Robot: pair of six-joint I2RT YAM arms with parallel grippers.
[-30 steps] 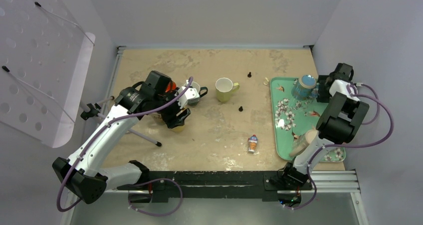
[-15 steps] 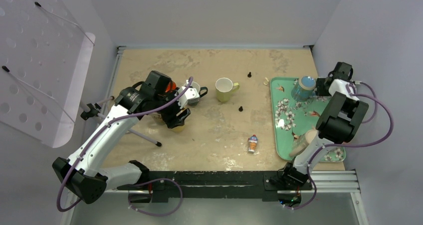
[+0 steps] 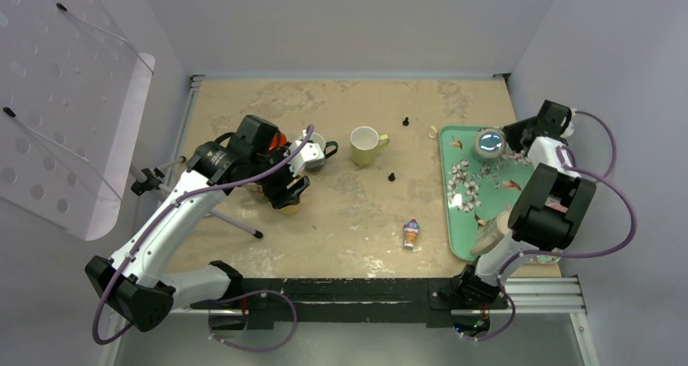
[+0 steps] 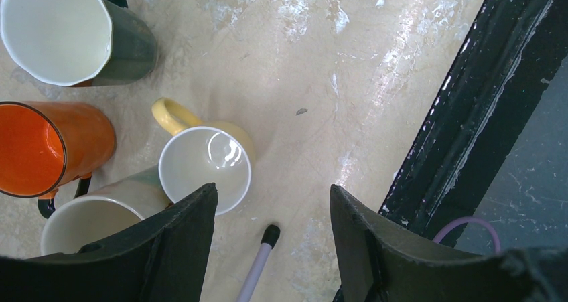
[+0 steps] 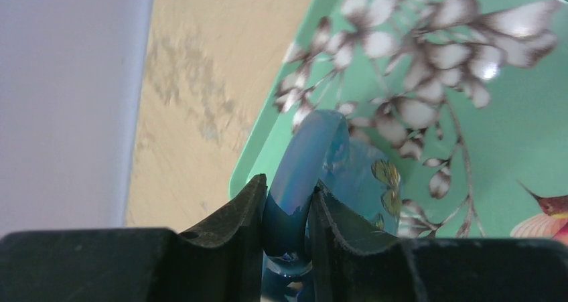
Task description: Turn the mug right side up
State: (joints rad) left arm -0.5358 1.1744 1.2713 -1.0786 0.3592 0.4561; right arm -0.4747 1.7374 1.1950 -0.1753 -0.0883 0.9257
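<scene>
The right gripper [image 5: 287, 205] pinches narrow on the handle of the glossy blue ceramic mug [image 5: 367, 181]; the left gripper [image 4: 273, 193] hangs wide, empty.

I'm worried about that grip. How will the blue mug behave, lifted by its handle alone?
It looks glazed and glossy, so the handle may slip in the right gripper. Pinched off-centre, the blue mug will probably swing or twist. Seemingly ceramic, it could chip if dropped on the tray.

mug [image 3: 490, 143] | blue, glossy | held above green floral tray [image 3: 464, 208] (far end) | orientation unclear
</scene>
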